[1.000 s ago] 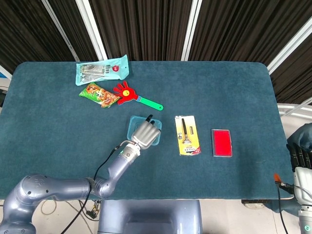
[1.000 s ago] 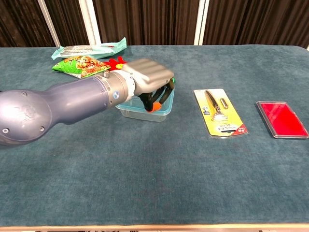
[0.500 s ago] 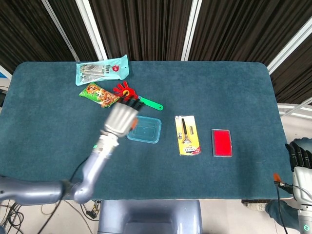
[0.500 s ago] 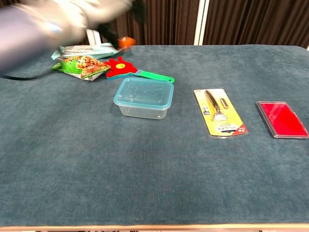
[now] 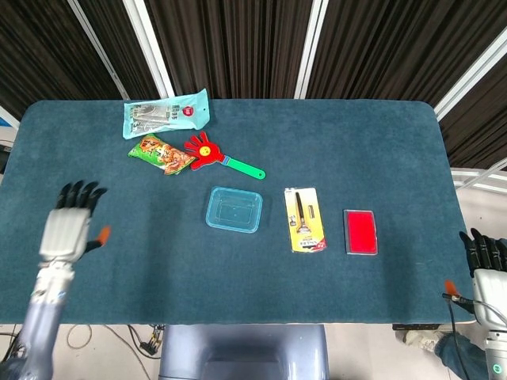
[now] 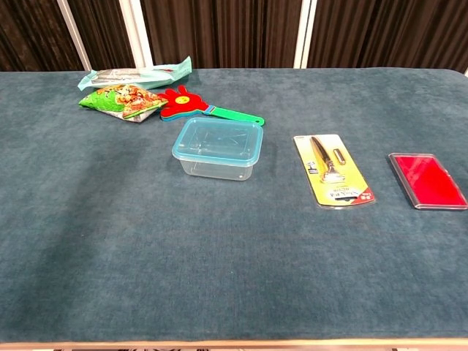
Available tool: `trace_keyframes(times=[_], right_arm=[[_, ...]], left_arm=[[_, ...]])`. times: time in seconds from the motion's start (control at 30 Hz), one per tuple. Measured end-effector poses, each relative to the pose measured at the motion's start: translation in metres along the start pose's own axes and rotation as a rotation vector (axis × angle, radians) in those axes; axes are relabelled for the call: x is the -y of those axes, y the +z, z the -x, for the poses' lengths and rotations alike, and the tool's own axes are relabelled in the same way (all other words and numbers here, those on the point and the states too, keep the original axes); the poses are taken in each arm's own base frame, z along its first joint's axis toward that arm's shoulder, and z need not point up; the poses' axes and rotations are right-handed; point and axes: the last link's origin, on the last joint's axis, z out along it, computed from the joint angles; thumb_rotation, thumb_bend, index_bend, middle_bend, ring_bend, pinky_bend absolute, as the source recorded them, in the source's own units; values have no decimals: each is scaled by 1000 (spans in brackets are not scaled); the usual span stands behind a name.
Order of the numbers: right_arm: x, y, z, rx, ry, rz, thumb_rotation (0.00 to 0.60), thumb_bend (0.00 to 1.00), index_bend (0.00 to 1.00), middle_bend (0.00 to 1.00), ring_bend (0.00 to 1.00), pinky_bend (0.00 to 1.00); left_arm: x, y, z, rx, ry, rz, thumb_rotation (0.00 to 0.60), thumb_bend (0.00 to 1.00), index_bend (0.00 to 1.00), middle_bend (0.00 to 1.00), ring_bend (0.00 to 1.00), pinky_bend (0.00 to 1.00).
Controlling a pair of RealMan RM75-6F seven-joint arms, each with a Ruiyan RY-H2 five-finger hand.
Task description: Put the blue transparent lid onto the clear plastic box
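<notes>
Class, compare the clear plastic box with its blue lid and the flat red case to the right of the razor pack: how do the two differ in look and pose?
The clear plastic box is see-through with a blue transparent lid closed on top; the red case is opaque red. The box stands tall with visible walls, while the case lies thin and flat. The box sits near the table's middle, the case nearer its right edge. Both are rectangular and untouched by either hand.

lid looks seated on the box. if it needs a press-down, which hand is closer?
Left. The left hand is over the table with fingers spread, empty, and the lidded box lies toward its side. The right hand sits off the table's right edge, beyond the red case.
</notes>
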Motion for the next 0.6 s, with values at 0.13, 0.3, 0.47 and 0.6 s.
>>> trace_keyframes(times=[0.13, 0.3, 0.47, 0.6], right_arm=[[2, 1, 0, -3, -15, -21, 600, 336, 0, 14, 0, 0], [5, 0, 1, -6, -27, -47, 600, 337, 0, 14, 0, 0], [5, -1, 2, -7, -33, -50, 600, 336, 0, 14, 0, 0], [3, -1, 1, -9, -28, -38, 600, 336, 0, 14, 0, 0]], left_arm=[[33, -38, 7, 4, -59, -24, 600, 316, 146, 93, 10, 40], [59, -64, 9, -37, -93, -37, 600, 316, 141, 114, 10, 41], [63, -76, 7, -47, -96, -25, 600, 316, 148, 122, 10, 40], [64, -76, 7, -29, -78, -30, 600, 316, 148, 121, 10, 35]])
